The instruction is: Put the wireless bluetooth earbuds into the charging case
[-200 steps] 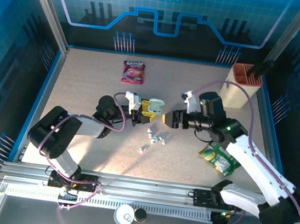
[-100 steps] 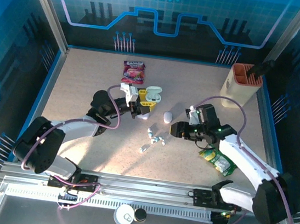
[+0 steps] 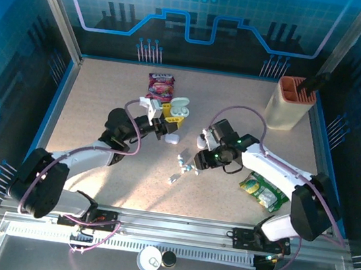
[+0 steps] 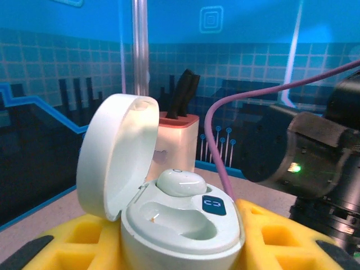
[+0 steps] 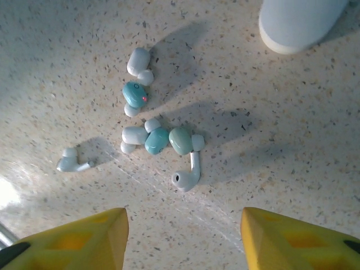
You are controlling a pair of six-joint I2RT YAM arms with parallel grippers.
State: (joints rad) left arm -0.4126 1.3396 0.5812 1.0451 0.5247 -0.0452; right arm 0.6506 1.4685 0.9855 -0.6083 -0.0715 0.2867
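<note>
My left gripper is shut on the charging case, its yellow fingers pressed to both sides. The white case stands open with its lid tipped up to the left. One white earbud sits in the far socket and the near socket is hollow. The wireless bluetooth earbuds lie in a loose cluster of white and pale-blue pieces on the table. My right gripper hovers open just above them, with a stemmed white earbud nearest its fingertips.
One stemmed earbud lies apart at the left. A closed white pebble-shaped case rests just beyond the cluster. A pink packet, a green packet and a beige holder sit around the table.
My right gripper has come down over the earbud cluster. My left gripper has carried the open case a little toward the back.
</note>
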